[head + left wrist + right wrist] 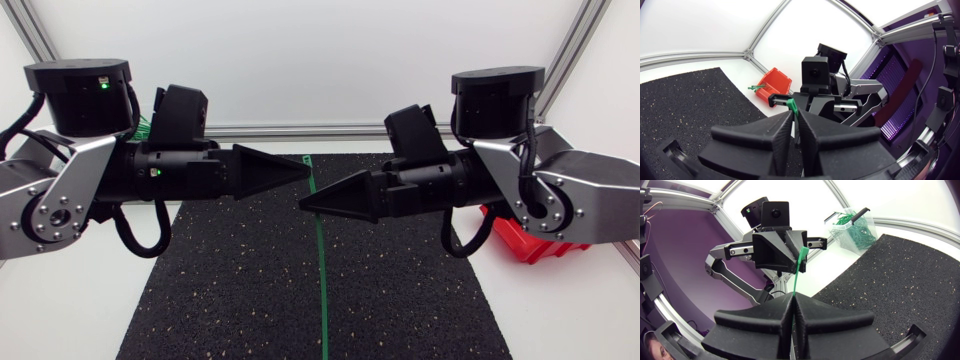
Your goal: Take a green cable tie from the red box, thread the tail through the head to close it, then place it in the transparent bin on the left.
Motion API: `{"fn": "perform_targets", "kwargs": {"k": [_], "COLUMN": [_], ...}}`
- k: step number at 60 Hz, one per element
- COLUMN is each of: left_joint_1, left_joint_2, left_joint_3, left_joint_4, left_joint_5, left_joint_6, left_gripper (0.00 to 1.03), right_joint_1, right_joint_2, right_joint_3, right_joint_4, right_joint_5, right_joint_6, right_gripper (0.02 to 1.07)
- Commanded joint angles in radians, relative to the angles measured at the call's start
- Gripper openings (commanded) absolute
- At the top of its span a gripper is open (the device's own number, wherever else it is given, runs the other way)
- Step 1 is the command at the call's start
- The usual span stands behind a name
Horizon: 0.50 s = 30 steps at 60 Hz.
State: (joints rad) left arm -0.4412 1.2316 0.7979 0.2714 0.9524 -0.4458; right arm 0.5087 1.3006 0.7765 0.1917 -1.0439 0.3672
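Red box [520, 248] mostly hidden behind right arm [560, 190]; transparent bin [141, 126] behind left arm [70, 190].

Bright, diffuse light in all three views. White back panels [330, 50] glow close to blown-out and lead the eye. Black mat [250, 290] evenly lit, its flecks plain to see. Left pincer [304, 168] and right pincer [303, 207] stay matte, without glare; silver arm links [590, 190] carry a dull sheen. Wrist views bow the frame rails [690, 57] into curves toward the edges.
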Motion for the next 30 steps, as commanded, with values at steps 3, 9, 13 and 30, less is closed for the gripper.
{"fn": "perform_targets", "kwargs": {"k": [3, 9, 13, 30], "left_joint_1": [-0.011, -0.021, -0.024, -0.025], "left_joint_2": [0.012, 0.011, 0.012, 0.011], "left_joint_3": [0.009, 0.011, 0.011, 0.011], "left_joint_4": [0.008, 0.002, 0.000, -0.005], "left_joint_5": [-0.006, -0.004, -0.004, -0.004], "left_joint_6": [-0.019, -0.019, -0.019, -0.021], "left_gripper": [0.04, 0.04, 0.04, 0.04], "right_joint_1": [0.001, 0.008, 0.014, 0.039], "right_joint_2": [-0.001, 0.016, 0.020, 0.042], "right_joint_3": [-0.022, -0.020, -0.019, -0.020], "right_joint_4": [0.018, 0.025, 0.031, 0.031], "right_joint_5": [0.001, 0.002, 0.005, 0.013], "right_joint_6": [0.022, 0.022, 0.022, 0.019], "right_gripper": [0.08, 0.08, 0.08, 0.08]}}
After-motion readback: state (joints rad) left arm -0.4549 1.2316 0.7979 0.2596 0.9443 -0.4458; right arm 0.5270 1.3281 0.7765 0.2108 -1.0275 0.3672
